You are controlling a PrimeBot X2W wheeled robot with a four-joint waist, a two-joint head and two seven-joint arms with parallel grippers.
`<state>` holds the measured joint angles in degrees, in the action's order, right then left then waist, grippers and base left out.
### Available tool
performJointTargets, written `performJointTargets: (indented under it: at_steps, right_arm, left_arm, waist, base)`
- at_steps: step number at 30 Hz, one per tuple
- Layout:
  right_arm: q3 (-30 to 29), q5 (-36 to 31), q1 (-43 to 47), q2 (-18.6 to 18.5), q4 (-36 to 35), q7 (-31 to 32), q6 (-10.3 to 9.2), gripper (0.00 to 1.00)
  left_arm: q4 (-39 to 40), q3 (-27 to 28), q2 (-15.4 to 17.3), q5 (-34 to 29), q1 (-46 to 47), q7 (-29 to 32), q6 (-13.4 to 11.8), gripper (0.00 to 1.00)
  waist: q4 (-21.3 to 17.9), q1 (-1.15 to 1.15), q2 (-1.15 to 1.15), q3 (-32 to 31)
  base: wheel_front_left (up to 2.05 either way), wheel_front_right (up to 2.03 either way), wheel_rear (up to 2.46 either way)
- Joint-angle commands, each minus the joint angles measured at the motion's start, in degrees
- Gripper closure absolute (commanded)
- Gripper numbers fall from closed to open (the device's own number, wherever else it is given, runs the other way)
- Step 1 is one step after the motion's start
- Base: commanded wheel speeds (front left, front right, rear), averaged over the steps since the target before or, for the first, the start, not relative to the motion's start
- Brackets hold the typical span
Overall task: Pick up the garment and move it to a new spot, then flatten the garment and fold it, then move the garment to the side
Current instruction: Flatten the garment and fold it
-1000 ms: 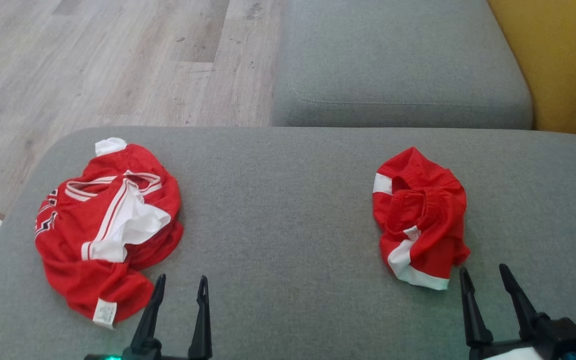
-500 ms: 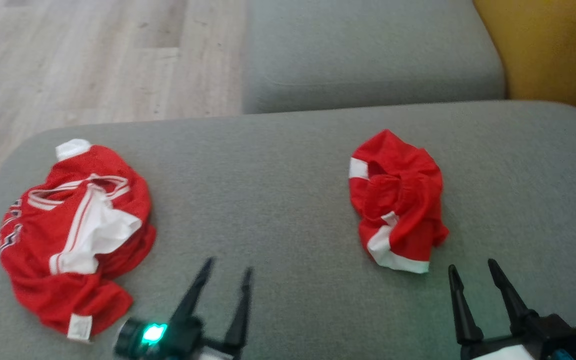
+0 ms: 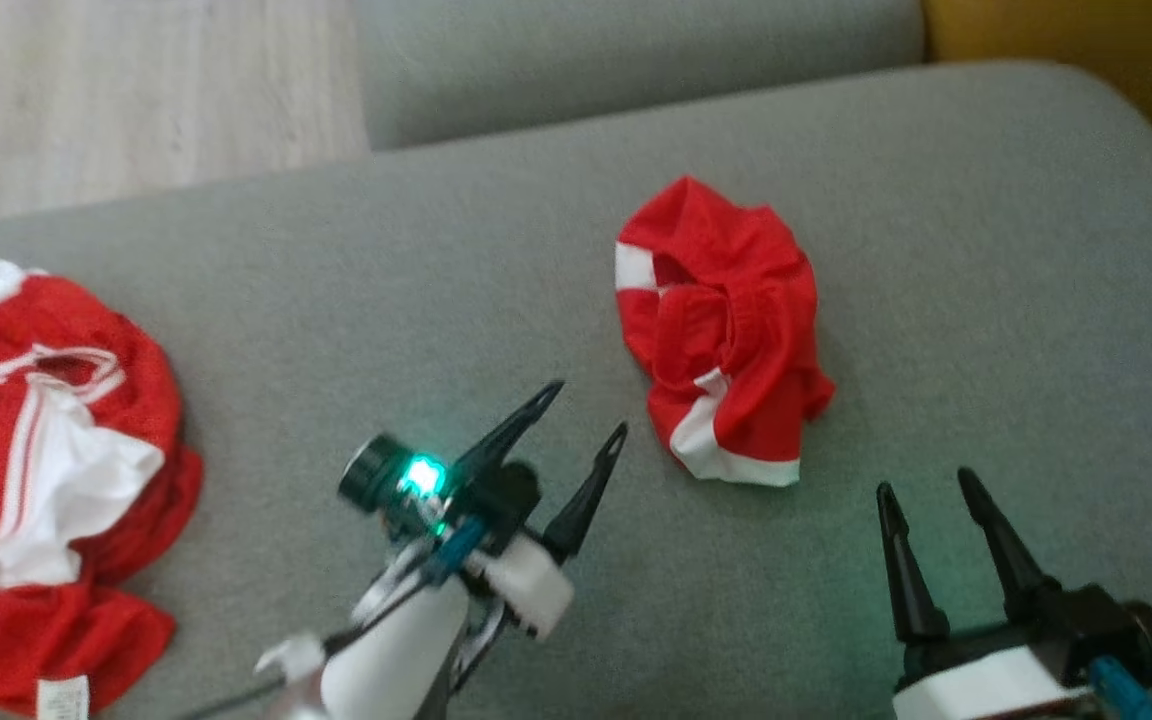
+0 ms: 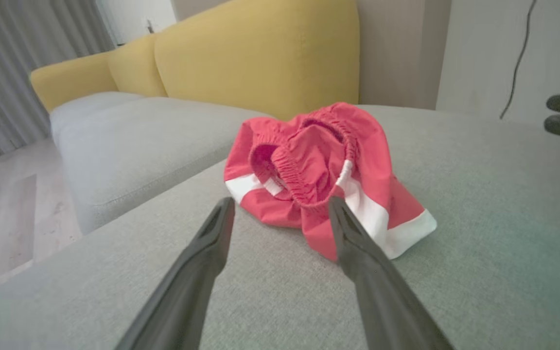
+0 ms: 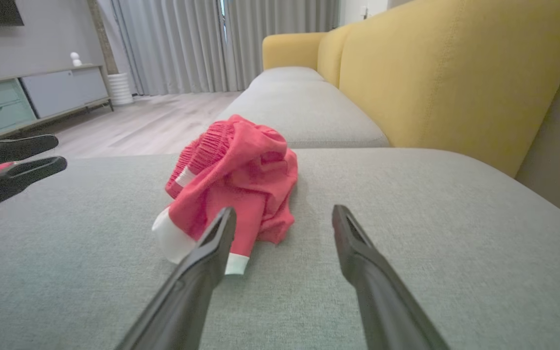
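**Your robot's arms, as they looked**

Your left claw point(image 3: 588, 408) had two long, dark fingers point(image 3: 511, 430) that tapered to slim, pointed tips. Behind them sat a black block point(image 3: 501, 497) with a round lens barrel point(image 3: 366, 480) and a bright green light point(image 3: 423, 475). After that came a white collar point(image 3: 526, 590) and a pale forearm point(image 3: 396, 650). Your right claw point(image 3: 925, 483) matched it, with black fingers, a black mount point(image 3: 1076, 620), a white housing point(image 3: 976, 690) and a short blue cable point(image 3: 1116, 688).

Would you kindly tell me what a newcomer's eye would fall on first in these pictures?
The crumpled red shorts with white trim, near the middle of the grey cushion, stand out first. A bigger red-and-white jersey lies bunched at the head view's left edge. The left gripper, open, with a green light, points toward the shorts.
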<state>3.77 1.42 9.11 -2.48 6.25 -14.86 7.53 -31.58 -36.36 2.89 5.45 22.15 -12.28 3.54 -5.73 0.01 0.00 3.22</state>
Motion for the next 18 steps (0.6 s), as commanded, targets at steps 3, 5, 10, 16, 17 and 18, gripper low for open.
performJointTargets:
  at_steps: [3, 5, 10, 16, 17, 18]
  right_arm:
    - [1.5, -0.4, -4.2, -0.4, -1.9, -0.1, -0.04, 0.00]
    - [1.7, -0.5, -4.8, -0.4, -1.8, -0.1, -0.04, 0.00]
    - [2.0, -0.3, -6.0, -0.4, -1.6, -0.1, -0.04, 0.00]
    - [2.7, 0.5, -6.8, -0.4, -1.6, -0.1, -0.04, 0.00]
    - [2.8, 0.6, -6.9, -0.4, -1.6, -0.1, -0.04, 0.00]
    - [2.9, 0.7, -6.9, -0.4, -1.6, -0.1, -0.04, 0.00]
  left_arm:
    - [-3.0, -3.0, 0.0, 0.1, 9.0, 1.3, 0.4, 0.00]
    - [-4.8, -5.1, 0.0, 0.5, 11.3, 1.7, 0.6, 0.00]
    - [-7.4, -8.2, 0.0, 2.1, 14.5, 1.4, 0.4, 0.00]
    - [-10.7, -11.3, 0.0, 4.4, 17.8, 1.0, -0.9, 0.00]
    - [-11.3, -11.8, 0.0, 4.5, 18.4, 0.9, -1.0, 0.00]
    - [-11.9, -12.2, 0.0, 4.7, 18.9, 0.8, -1.1, 0.00]
  waist:
    - [-3.5, -0.01, 0.00, 4.5]
    - [-4.4, -0.01, 0.00, 5.3]
    - [-6.1, -0.01, 0.00, 6.2]
    - [-8.1, -0.01, 0.00, 6.9]
    - [-8.4, -0.01, 0.00, 7.0]
    - [-8.7, -0.01, 0.00, 7.1]
  base:
    - [0.00, 0.00, 0.00]
    - [0.00, 0.00, 0.00]
    - [0.00, 0.00, 0.00]
    - [0.00, 0.00, 0.00]
    - [0.00, 0.00, 0.00]
    - [0.00, 0.00, 0.00]
